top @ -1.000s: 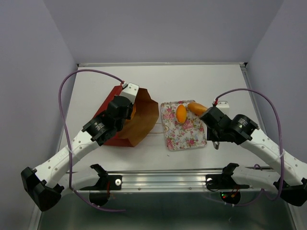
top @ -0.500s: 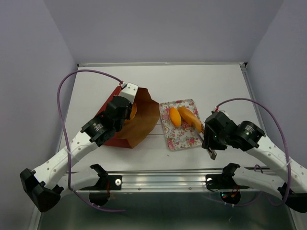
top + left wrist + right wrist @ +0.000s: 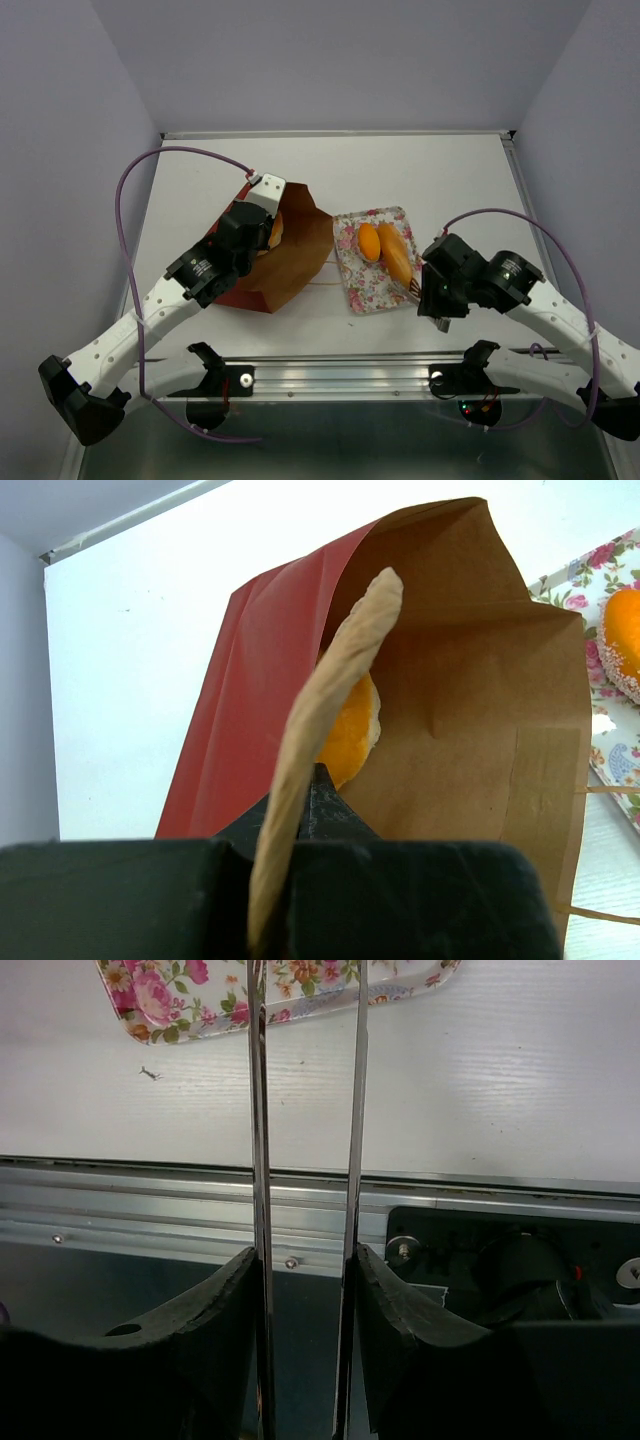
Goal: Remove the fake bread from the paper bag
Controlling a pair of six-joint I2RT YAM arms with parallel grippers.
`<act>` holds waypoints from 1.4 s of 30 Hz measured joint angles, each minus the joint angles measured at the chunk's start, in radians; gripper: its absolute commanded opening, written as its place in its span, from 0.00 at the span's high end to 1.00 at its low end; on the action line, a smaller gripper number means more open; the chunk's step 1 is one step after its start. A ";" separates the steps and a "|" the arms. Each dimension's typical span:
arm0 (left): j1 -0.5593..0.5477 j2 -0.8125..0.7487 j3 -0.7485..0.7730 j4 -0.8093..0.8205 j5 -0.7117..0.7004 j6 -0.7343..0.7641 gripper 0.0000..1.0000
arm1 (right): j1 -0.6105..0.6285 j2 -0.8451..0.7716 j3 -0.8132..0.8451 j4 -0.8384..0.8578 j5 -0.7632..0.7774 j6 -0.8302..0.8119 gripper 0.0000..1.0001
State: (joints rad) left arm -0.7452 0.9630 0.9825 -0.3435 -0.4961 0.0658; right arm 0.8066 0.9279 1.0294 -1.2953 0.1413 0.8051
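The paper bag (image 3: 290, 255) lies where it did, mouth toward the floral tray (image 3: 385, 292). My left gripper (image 3: 305, 780) stays clamped tight on its twisted paper handle, holding the mouth open. The tray is what has changed: a second ago one loaf lay on it and the other hung at its far right corner. Now the two loaves (image 3: 369, 241) (image 3: 396, 252) lie side by side on the flowers. My right gripper (image 3: 307, 1260) has drawn back to the near edge of the tray. It still grips the metal tongs (image 3: 258, 1110), but its squeeze has eased, so the blades stand apart with nothing between them. So two pieces are out, I judge. Inside the bag I see at least one more orange bread piece (image 3: 350, 735), against the back wall just past my left fingers. That one is next.
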 measured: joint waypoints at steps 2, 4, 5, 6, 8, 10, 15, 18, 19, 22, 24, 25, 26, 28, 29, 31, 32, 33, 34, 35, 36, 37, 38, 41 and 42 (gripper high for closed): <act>0.000 0.000 0.000 -0.001 0.002 0.000 1.00 | 0.000 0.000 0.010 -0.007 0.004 0.000 0.57; 0.000 0.000 0.000 -0.002 0.003 0.000 1.00 | 0.000 0.000 0.051 -0.021 0.012 -0.001 0.57; 0.000 0.000 0.000 -0.003 0.003 0.000 1.00 | 0.000 0.000 0.082 -0.030 0.018 -0.002 0.57; 0.000 -0.001 0.000 -0.005 0.005 0.000 1.00 | 0.000 0.001 0.109 -0.035 0.024 -0.005 0.56; 0.000 -0.002 0.000 -0.006 0.006 0.000 1.00 | 0.000 0.002 0.160 -0.043 0.035 -0.016 0.54; 0.000 -0.003 0.000 -0.006 0.006 0.000 1.00 | 0.000 0.012 0.208 -0.053 0.040 -0.030 0.54; 0.000 -0.005 0.000 -0.006 0.006 -0.001 1.00 | 0.000 0.052 0.331 -0.059 0.040 -0.073 0.53; -0.002 -0.005 0.000 -0.006 0.006 -0.002 1.00 | 0.000 0.051 0.350 -0.060 0.041 -0.083 0.53; -0.002 -0.005 0.000 -0.006 0.007 -0.002 1.00 | 0.000 0.051 0.351 -0.060 0.042 -0.087 0.53; -0.002 -0.005 0.000 -0.006 0.010 -0.003 1.00 | 0.000 0.051 0.351 -0.061 0.040 -0.104 0.54; -0.002 -0.005 0.000 -0.007 0.014 -0.003 1.00 | 0.000 0.049 0.350 -0.047 0.015 -0.128 0.54; -0.002 -0.005 0.000 -0.006 0.014 -0.003 1.00 | 0.000 0.049 0.350 -0.034 0.002 -0.144 0.54; -0.002 -0.005 0.000 -0.007 0.015 -0.003 1.00 | 0.000 0.050 0.348 -0.002 -0.023 -0.170 0.54; -0.002 -0.005 0.000 -0.007 0.016 -0.003 1.00 | 0.000 0.057 0.348 0.049 -0.061 -0.211 0.54; -0.002 -0.005 0.000 -0.007 0.017 -0.003 1.00 | 0.000 0.066 0.348 0.084 -0.090 -0.232 0.54; -0.002 -0.005 0.000 -0.007 0.017 -0.004 1.00 | 0.000 0.094 0.348 0.163 -0.148 -0.286 0.53; -0.002 -0.005 0.000 -0.006 0.016 -0.004 1.00 | 0.000 0.111 0.346 0.194 -0.173 -0.304 0.53; -0.002 -0.005 0.000 -0.006 0.017 -0.005 1.00 | 0.000 0.134 0.338 0.243 -0.198 -0.325 0.53; -0.002 -0.005 0.000 -0.006 0.017 -0.005 1.00 | 0.000 0.154 0.325 0.296 -0.226 -0.345 0.53; -0.002 -0.005 0.000 -0.006 0.017 -0.005 1.00 | 0.000 0.168 0.315 0.330 -0.239 -0.358 0.53; -0.002 -0.005 0.000 -0.006 0.017 -0.005 1.00 | 0.000 0.190 0.297 0.382 -0.265 -0.368 0.53; -0.002 -0.005 0.000 -0.006 0.017 -0.006 1.00 | 0.000 0.207 0.285 0.417 -0.283 -0.376 0.51; -0.002 -0.005 0.000 -0.006 0.018 -0.007 1.00 | 0.000 0.230 0.273 0.455 -0.302 -0.383 0.51; -0.002 -0.005 0.000 -0.005 0.022 -0.008 1.00 | 0.000 0.298 0.246 0.571 -0.341 -0.390 0.51; -0.002 -0.005 0.000 -0.005 0.023 -0.008 1.00 | 0.000 0.325 0.242 0.601 -0.348 -0.390 0.50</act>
State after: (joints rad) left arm -0.7475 0.9581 0.9825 -0.3489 -0.4732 0.0582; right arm 0.8066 1.2533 1.2716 -0.6941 -0.2066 0.4152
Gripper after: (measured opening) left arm 0.036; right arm 0.493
